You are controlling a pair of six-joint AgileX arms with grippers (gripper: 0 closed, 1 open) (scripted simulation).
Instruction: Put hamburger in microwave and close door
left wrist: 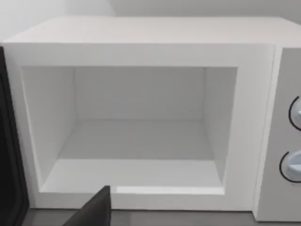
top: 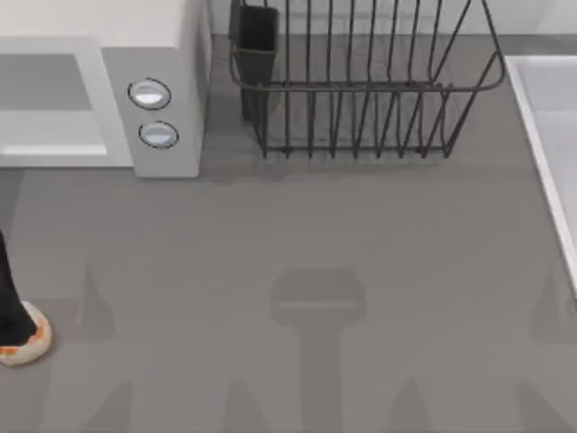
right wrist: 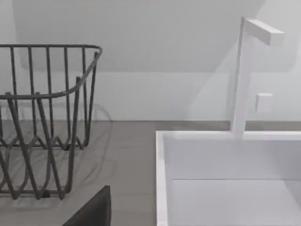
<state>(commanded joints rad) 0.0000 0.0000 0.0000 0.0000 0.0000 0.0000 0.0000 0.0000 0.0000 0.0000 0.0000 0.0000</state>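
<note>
Pale tan bun at the table's left edge, white microwave open behind it.

The hamburger [top: 27,343] lies flat on the grey table [top: 315,244] at the far left, near the front, well apart from the microwave [top: 167,99]; being round, it shows no long axis I could name. A dark part of my left arm [top: 9,298] crosses just over it, and I cannot tell whether my fingers there are apart or together. In my left wrist view the microwave's cavity [left wrist: 141,136] faces me, open, its two buttons [top: 153,113] on the side panel. The black wire rack [top: 361,81] stands to the microwave's right, a white sink [right wrist: 225,188] beyond that.
</note>
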